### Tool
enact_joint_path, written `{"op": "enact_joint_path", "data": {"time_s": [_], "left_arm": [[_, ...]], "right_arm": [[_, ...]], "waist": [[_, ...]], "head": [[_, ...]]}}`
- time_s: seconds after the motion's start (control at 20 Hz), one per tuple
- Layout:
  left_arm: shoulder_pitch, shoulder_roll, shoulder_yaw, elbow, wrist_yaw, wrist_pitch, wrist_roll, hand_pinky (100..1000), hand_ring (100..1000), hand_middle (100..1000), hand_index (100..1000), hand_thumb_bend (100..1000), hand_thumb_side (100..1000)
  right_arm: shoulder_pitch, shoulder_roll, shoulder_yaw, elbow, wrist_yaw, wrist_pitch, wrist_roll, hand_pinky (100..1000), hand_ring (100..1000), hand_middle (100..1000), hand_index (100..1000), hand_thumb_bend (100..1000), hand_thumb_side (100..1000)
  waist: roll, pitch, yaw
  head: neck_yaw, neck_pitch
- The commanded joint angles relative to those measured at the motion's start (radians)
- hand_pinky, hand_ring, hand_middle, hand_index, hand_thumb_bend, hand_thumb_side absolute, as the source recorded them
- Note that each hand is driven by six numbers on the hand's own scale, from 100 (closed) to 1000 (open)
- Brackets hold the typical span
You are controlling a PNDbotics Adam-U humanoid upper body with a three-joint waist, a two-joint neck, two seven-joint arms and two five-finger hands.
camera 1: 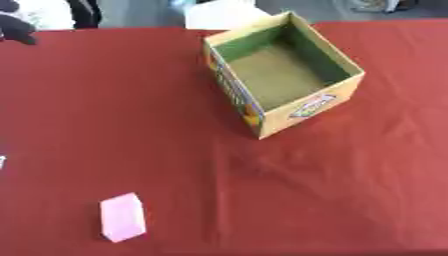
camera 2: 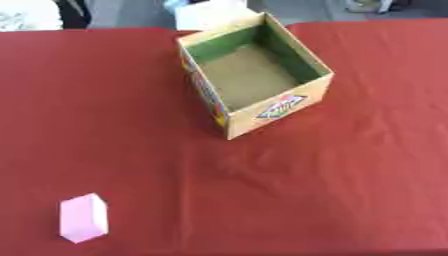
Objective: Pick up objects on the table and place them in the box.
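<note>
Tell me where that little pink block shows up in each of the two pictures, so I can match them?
Left eye view: the pink block lies near the lower left on the red tablecloth.
Right eye view: it sits nearer the left edge, in the lower left corner.
Shared landmark: the open cardboard box, standing apart from the block toward the top middle of both views, nothing visible inside it.

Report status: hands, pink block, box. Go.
Neither hand clearly in view. Pink block on red cloth, near left, untouched. Box open, looks empty, far centre. Nothing between them.
</note>
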Motion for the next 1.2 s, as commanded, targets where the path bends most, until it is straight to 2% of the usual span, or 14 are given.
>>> {"op": "enact_joint_path", "data": {"time_s": [0.05, 0.35, 0.45, 0.75, 1.2], "left_arm": [[-0.013, 0.016, 0.004, -0.014, 0.004, -0.003, 0.005, 544, 591, 642, 838, 100, 795], [-0.01, 0.015, 0.002, -0.014, -0.005, 0.003, 0.006, 542, 589, 641, 837, 100, 793], [0.0, 0.038, 0.001, -0.014, -0.027, 0.013, 0.003, 541, 589, 642, 836, 100, 787], [0.063, 0.168, -0.024, -0.014, -0.116, 0.063, -0.013, 546, 593, 649, 837, 100, 778], [0.166, 0.374, -0.092, -0.014, -0.236, 0.119, 0.075, 576, 616, 682, 851, 100, 771]], "right_arm": [[-0.007, -0.023, -0.01, -0.015, -0.004, -0.001, -0.001, 875, 836, 804, 856, 220, 1000], [-0.005, -0.023, -0.01, -0.015, -0.003, 0.0, 0.0, 875, 836, 804, 856, 223, 1000], [-0.003, -0.025, -0.01, -0.015, -0.002, 0.001, 0.0, 875, 836, 804, 857, 222, 1000], [0.005, -0.039, -0.01, -0.015, 0.002, 0.003, 0.001, 875, 836, 804, 856, 222, 1000], [0.011, -0.054, -0.007, -0.015, 0.006, 0.006, 0.004, 875, 836, 805, 857, 221, 1000]], "waist": [[0.001, -0.017, 0.0], [0.002, -0.018, -0.002], [0.005, -0.02, -0.001], [0.02, -0.028, 0.004], [0.033, -0.037, 0.012]], "head": [[-0.008, 0.005], [-0.013, 0.007], [-0.019, 0.009], [-0.037, 0.019], [-0.046, 0.03]]}}
